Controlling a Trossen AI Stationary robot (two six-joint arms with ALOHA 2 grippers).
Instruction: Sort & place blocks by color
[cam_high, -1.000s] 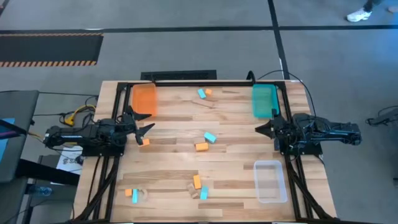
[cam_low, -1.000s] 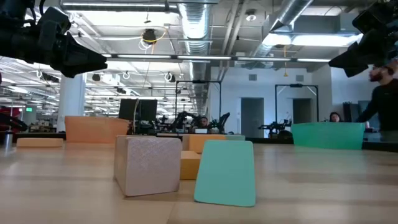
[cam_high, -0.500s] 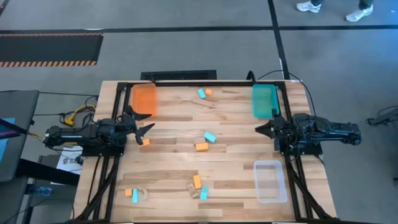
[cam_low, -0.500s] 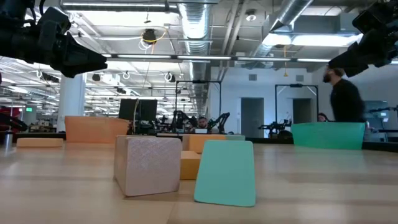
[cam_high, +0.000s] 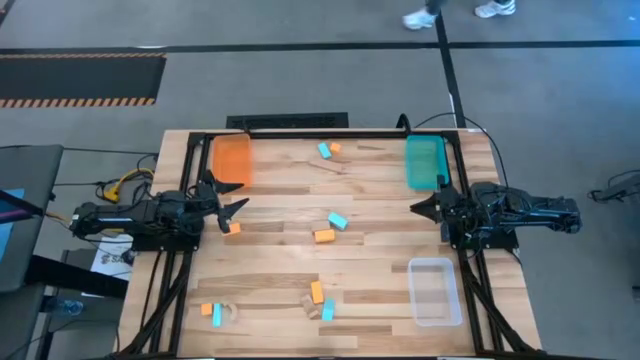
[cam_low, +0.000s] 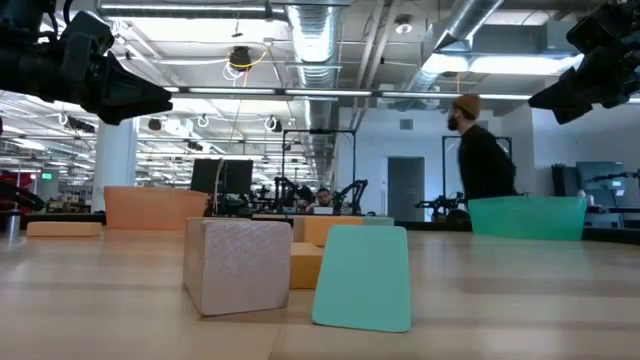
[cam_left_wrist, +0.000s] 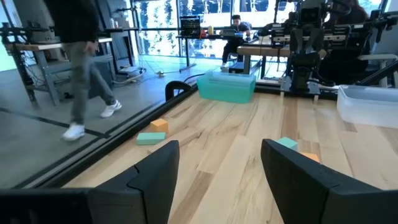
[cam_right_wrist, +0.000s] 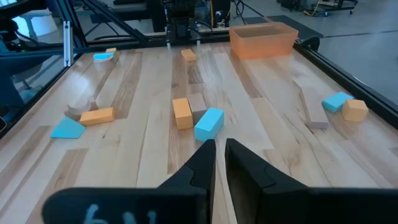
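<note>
Left gripper (cam_high: 236, 206): fingers spread wide, empty, hovering at the table's left edge. Right gripper (cam_high: 420, 207): fingers nearly closed, holding nothing, hovering at the right edge.

Nearest block to the left gripper: a small orange block (cam_high: 232, 228), lying just beside and slightly nearer the front edge than the fingertips; its long axis cannot be judged. The right arm is well apart from it.

Mid-table: an orange oblong block (cam_high: 323, 236) and a light blue block (cam_high: 338, 221), between both arms.

All blocks remain on the table (cam_high: 380, 250). The orange tray (cam_high: 232, 160), teal tray (cam_high: 424, 162) and clear tray (cam_high: 434, 291) appear unfilled.

Judgement: sorting not begun; the left arm is better placed.
</note>
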